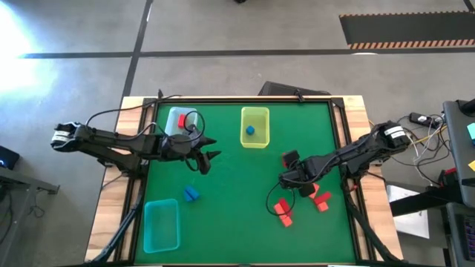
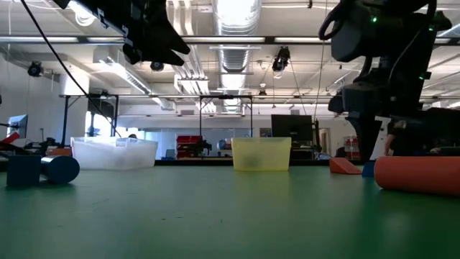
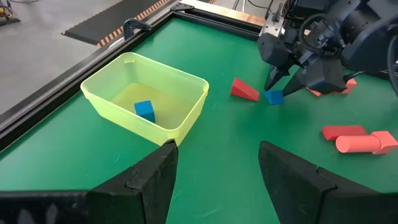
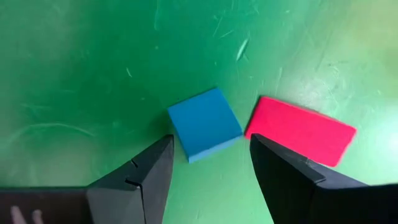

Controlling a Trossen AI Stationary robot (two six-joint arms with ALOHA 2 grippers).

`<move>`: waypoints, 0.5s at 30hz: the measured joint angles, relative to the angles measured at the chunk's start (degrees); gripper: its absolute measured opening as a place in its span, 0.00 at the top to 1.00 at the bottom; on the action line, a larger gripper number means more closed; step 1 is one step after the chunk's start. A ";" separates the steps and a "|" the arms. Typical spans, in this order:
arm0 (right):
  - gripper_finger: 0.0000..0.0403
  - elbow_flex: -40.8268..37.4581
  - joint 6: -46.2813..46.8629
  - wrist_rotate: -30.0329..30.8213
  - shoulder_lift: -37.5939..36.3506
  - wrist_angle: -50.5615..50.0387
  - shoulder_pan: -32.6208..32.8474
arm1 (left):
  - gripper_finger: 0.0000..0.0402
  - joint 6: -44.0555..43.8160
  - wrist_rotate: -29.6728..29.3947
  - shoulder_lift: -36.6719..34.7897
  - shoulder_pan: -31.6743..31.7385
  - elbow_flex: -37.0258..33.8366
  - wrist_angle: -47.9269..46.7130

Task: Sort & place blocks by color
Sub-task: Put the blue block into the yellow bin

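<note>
Blue block [image 4: 205, 123] right under my right gripper [image 4: 210, 163], fingers spread wide and straddling it, nothing pinched, a red block [image 4: 301, 130] lying just beside. That's toward the table's right edge. My left gripper [image 3: 217, 167] hovers left of the table's middle, fingers apart, facing the yellow-green tray [image 3: 181, 110] holding one blue cube [image 3: 145, 111].

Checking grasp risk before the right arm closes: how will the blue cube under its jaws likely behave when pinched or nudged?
The blue cube looks solid with flat faces, so it should stay stiff and not roll. It lies flat on the green mat and will probably slide if nudged. The red block sits almost against it, so the open right gripper may bump that.
</note>
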 joint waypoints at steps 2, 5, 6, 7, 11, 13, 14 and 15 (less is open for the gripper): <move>0.50 0.03 -0.99 -0.52 0.61 0.97 -0.58 | 0.48 0.00 0.00 0.00 0.00 0.00 0.02; 0.50 0.08 -2.64 -1.89 1.16 1.74 -1.37 | 0.48 0.00 0.02 0.00 0.00 0.00 0.02; 0.50 0.08 -3.08 -2.55 1.29 1.84 -1.62 | 0.48 0.01 0.01 0.00 0.00 0.00 0.00; 0.50 0.11 -3.28 -3.03 1.34 1.90 -1.89 | 0.48 0.00 0.01 0.00 0.00 -0.01 0.03; 0.53 0.06 -3.14 -4.05 0.94 1.96 -2.21 | 0.48 0.00 0.02 0.00 0.02 0.00 0.02; 0.58 0.04 -3.12 -4.42 0.76 2.18 -2.21 | 0.48 0.01 0.01 0.00 0.02 -0.01 0.02; 0.61 0.04 -3.06 -4.57 0.73 2.39 -2.21 | 0.48 0.08 0.01 0.00 0.02 -0.01 0.02; 0.63 0.05 -3.05 -5.06 0.71 2.74 -2.21 | 0.48 0.47 0.00 0.00 0.02 -0.02 0.10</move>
